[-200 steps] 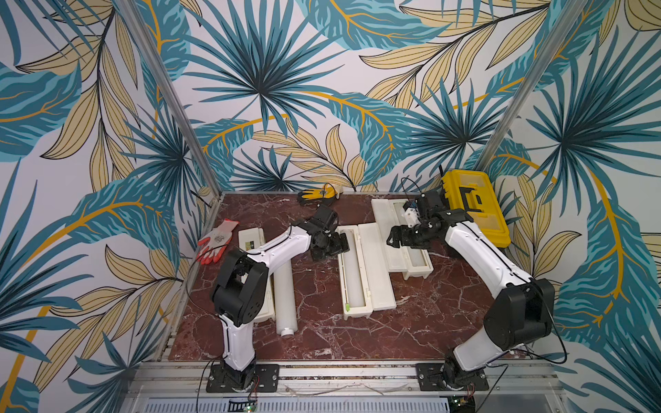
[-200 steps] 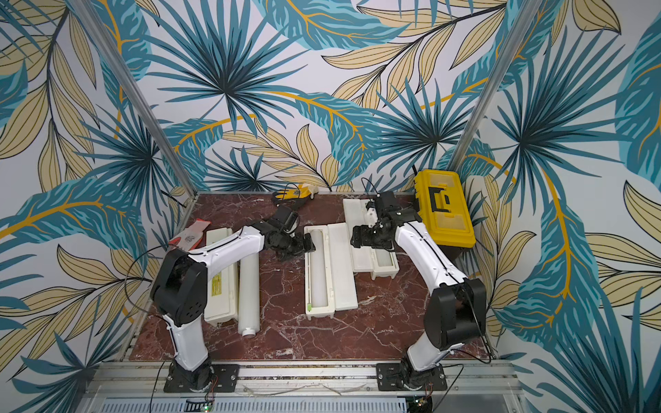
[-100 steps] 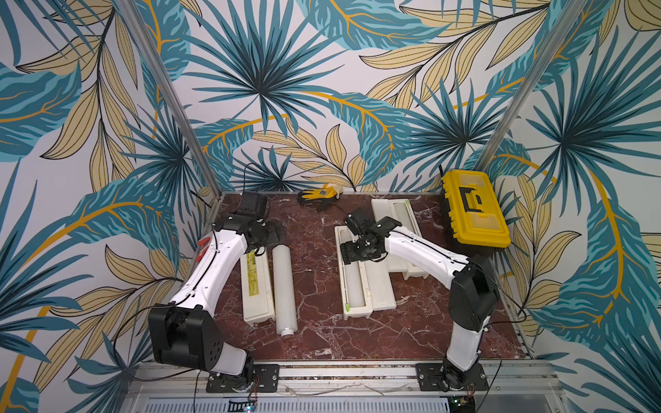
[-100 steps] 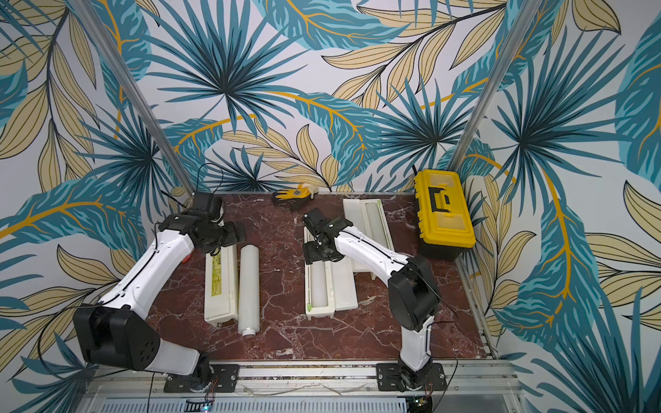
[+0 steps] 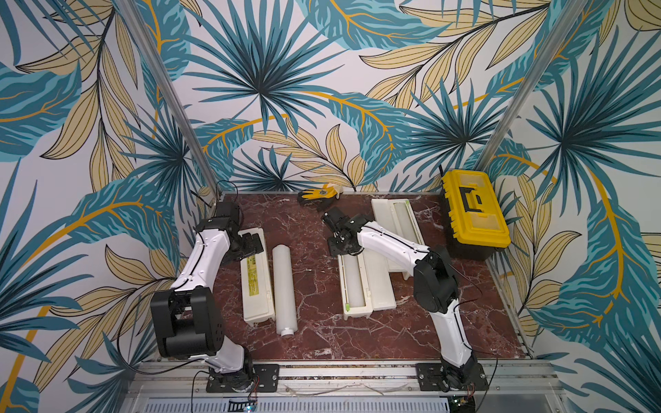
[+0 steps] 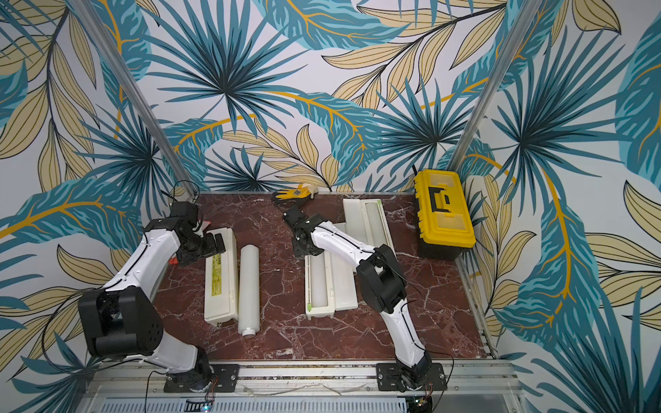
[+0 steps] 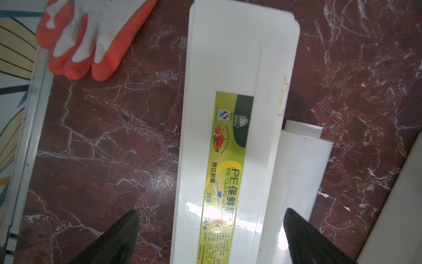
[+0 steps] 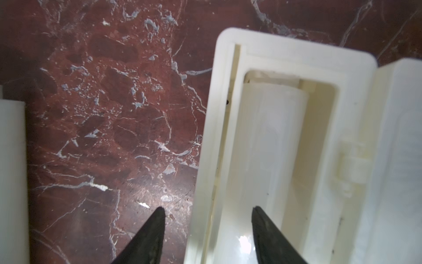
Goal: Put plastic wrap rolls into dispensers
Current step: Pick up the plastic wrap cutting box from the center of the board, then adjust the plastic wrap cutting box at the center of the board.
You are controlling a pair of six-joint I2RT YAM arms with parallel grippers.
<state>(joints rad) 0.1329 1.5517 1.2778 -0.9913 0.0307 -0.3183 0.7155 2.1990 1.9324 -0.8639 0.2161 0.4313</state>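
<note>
The tabletop (image 5: 314,221) is shiny dark red stone with white veins. At 9 o'clock we see a long, smooth, cream plastic closed dispenser (image 5: 255,282). A round white loose roll (image 5: 284,286) lies just beside it at its 3 o'clock side. The left tool (image 5: 250,245) hangs over that box's 12 o'clock end, its fingers spread wide and holding nothing.

In the middle, the open dispenser (image 5: 356,314) has a roll (image 5: 356,282) lying inside. The right tool (image 5: 341,246) is at its 12 o'clock end. The right wrist view shows its black pointed fingers (image 8: 146,237) apart, one on each side of the box's long wall, gripping nothing.

At 1 o'clock the back dispenser (image 5: 381,214), also open, holds a third roll (image 5: 404,221).

Only the left wrist view shows the yellow-green label (image 7: 228,160), where we read "PE CLING", and the orange-and-white glove (image 7: 91,38) clearly.
</note>
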